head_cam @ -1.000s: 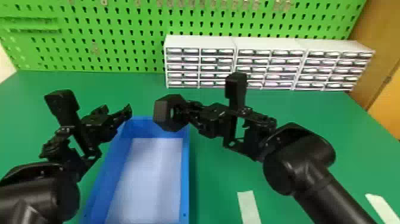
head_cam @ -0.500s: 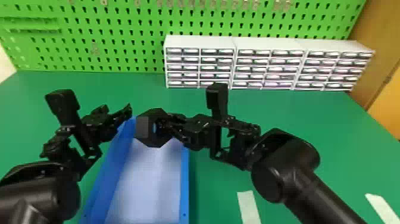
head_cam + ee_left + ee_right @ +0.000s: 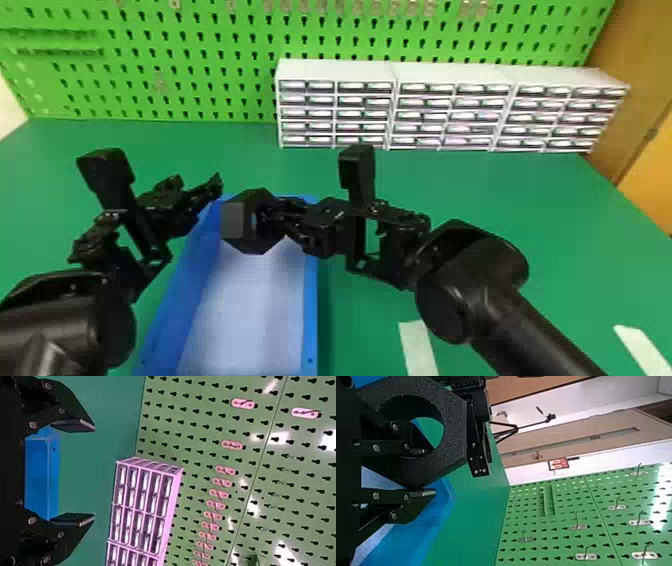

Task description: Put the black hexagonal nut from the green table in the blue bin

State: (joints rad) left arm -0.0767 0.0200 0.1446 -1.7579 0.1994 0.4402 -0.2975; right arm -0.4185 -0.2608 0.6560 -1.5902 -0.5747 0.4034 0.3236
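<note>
My right gripper (image 3: pixel 280 217) is shut on the rim of the black hexagonal nut (image 3: pixel 233 220), which it holds over the far part of the blue bin (image 3: pixel 311 320). In the right wrist view, one finger of the right gripper (image 3: pixel 430 472) passes into the hole of the nut (image 3: pixel 453 427) and the other lies outside its wall. Left of the nut, beside the bin's far left corner, my left gripper (image 3: pixel 199 192) is parked. The left wrist view shows that left gripper (image 3: pixel 94 473) open, with nothing between its fingers.
White drawer cabinets (image 3: pixel 455 72) stand at the back of the green table (image 3: pixel 500 200), before a green pegboard (image 3: pixel 200 65). White tape strips (image 3: pixel 419 345) lie on the table to the right of the bin. The two grippers are close together.
The right arm has shifted left with the nut held, from near the bin's far right corner toward its left side, and slightly lower. The left arm has kept still.
</note>
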